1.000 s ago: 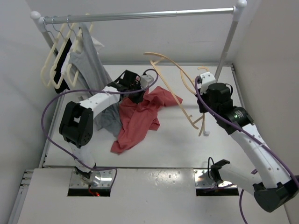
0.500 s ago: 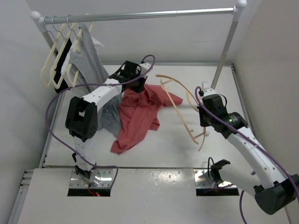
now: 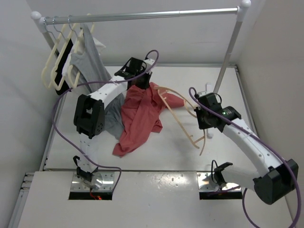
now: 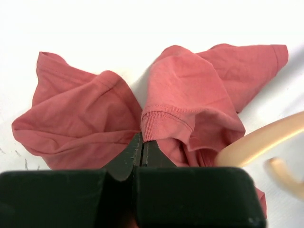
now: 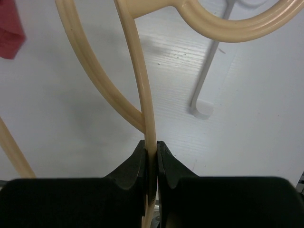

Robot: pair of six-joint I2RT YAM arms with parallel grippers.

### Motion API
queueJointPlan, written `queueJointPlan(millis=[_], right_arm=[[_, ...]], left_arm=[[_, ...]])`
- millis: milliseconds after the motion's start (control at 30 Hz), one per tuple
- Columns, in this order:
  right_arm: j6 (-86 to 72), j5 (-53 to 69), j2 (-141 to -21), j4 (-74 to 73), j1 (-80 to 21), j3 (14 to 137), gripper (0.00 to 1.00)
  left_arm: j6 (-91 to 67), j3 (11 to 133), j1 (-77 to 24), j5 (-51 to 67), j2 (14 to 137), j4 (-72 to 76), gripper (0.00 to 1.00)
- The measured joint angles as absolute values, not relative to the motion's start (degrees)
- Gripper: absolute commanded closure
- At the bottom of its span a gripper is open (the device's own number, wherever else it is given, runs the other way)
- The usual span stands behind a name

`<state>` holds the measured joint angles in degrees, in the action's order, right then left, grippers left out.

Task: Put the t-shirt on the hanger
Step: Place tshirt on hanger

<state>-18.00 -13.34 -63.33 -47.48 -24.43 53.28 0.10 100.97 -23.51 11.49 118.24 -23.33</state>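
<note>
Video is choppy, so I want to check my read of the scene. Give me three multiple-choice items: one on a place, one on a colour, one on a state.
1. Where is the t-shirt?
A) crumpled on the table, left of the hanger
B) hung on the hanger
C) folded flat at the table's near edge

2. What colour is the hanger in the right pincer?
A) black
B) pale beige
C) blue

3. How is the left pincer?
A) open above the cloth
B) shut on the hanger
C) shut on a fold of the t-shirt

Answers:
1 A: the top view shows it bunched on the table beside the hanger.
2 B: the right wrist view shows beige bars.
3 C: the left wrist view shows the jaws closed on red cloth.
</note>
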Motion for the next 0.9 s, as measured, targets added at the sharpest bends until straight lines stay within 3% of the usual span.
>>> queueJointPlan(millis=[233, 400, 533, 600, 767, 900], right_arm=[[-17.65, -12.67, -71.18, -47.24, -25.28, 55.00, 1.00], [-17.08, -12.58, -75.13, -45.84, -25.39, 56.23, 1.00], [-16.73, -12.16, -77.87, -43.35, -25.69, 56.99, 1.00], [-16.56, -12.08, -79.24, -42.68, -26.11, 57.39, 1.00], [-16.19, -12.29, -81.03, -41.78, -27.40, 58.00, 1.00], [-16.34, -14.06, -82.78, -42.24, -27.92, 59.72, 1.00]], left_arm=[[-0.27, 102.15, -23.51, 10.15, 119.31, -24.25, 1.00], [-0.25, 102.17, -23.51, 10.13, 119.39, -24.62, 0.90], [-0.19, 102.17, -23.51, 11.42, 119.85, -24.84, 0.89], [-0.10, 102.17, -23.51, 12.10, 120.03, -25.15, 0.89], [-0.03, 102.17, -23.51, 13.21, 120.11, -25.61, 1.00], [-0.03, 102.17, -23.51, 15.16, 120.14, -26.74, 1.00]])
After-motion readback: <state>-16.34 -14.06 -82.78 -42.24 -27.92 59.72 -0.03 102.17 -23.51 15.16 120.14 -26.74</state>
